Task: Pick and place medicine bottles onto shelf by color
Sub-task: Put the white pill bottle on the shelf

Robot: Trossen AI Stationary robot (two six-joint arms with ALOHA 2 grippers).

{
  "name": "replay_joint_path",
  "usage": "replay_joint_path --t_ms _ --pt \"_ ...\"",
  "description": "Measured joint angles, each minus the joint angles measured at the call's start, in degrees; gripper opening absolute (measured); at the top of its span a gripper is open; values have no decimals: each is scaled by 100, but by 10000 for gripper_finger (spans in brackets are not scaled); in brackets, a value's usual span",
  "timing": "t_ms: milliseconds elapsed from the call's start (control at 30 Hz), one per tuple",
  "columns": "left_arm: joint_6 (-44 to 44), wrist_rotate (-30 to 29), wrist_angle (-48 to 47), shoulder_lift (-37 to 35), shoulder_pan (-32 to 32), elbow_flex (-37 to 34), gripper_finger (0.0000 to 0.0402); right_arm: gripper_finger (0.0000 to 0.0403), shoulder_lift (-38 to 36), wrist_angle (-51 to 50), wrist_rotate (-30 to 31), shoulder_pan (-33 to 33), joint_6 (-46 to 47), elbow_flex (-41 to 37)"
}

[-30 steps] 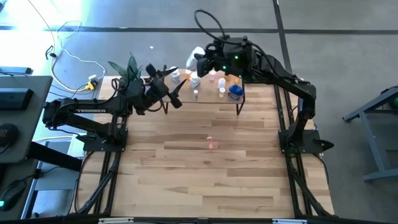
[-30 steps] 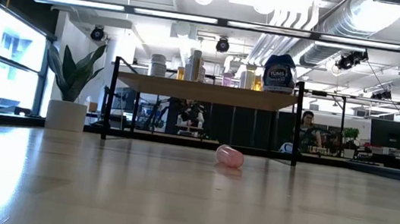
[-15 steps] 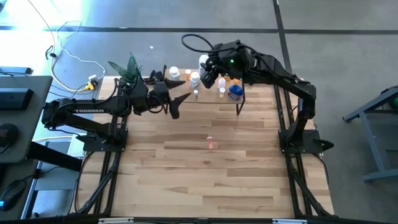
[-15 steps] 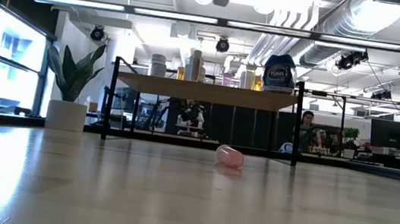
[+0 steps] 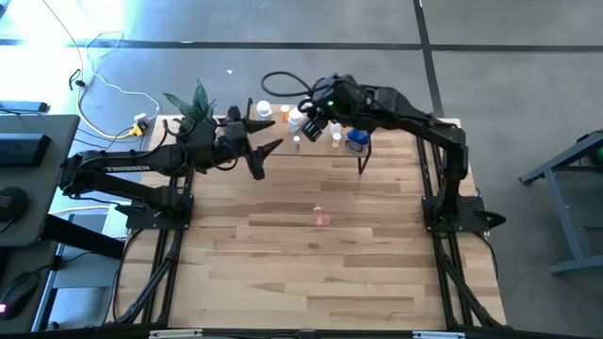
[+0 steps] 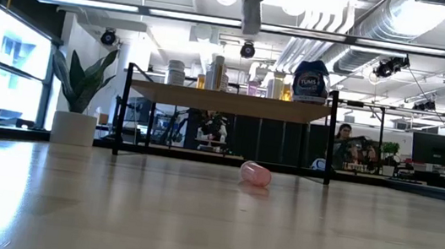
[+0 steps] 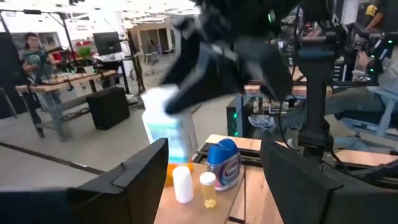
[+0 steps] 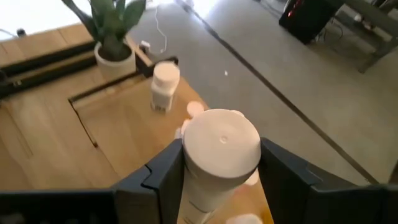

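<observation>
Bottle (image 8: 221, 155), white and white-capped, sits clamped between my right gripper's (image 8: 221, 177) fingers above the shelf (image 5: 325, 151) (other bottles stand on its board), one pink bottle (image 6: 255, 174) lies on the table, and my left gripper (image 5: 267, 151) hangs spread and empty beside the shelf's end.

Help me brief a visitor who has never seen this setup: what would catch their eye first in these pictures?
Most striking is the right gripper clamped on a white bottle, carried in the air above the shelf at the table's far edge, where other bottles already stand. Next, a lone pink bottle lies on its side on the open tabletop in front of the shelf. The left gripper hangs open by the shelf's left end.
</observation>
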Motion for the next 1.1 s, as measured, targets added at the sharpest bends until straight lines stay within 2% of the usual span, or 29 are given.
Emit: replay_joint_path --t_ms 267,567,867,1100 --pt "6 -144 -93 -71 107 0 243 167 144 -474 38 71 226 -2" --pt "7 -142 -298 -68 239 0 243 167 128 -1259 767 303 490 -2" --pt "3 -142 -298 -68 345 0 243 167 69 -1959 1106 355 492 -2" --pt "9 -142 -298 -66 345 0 243 167 -295 -2268 1351 341 596 -2"
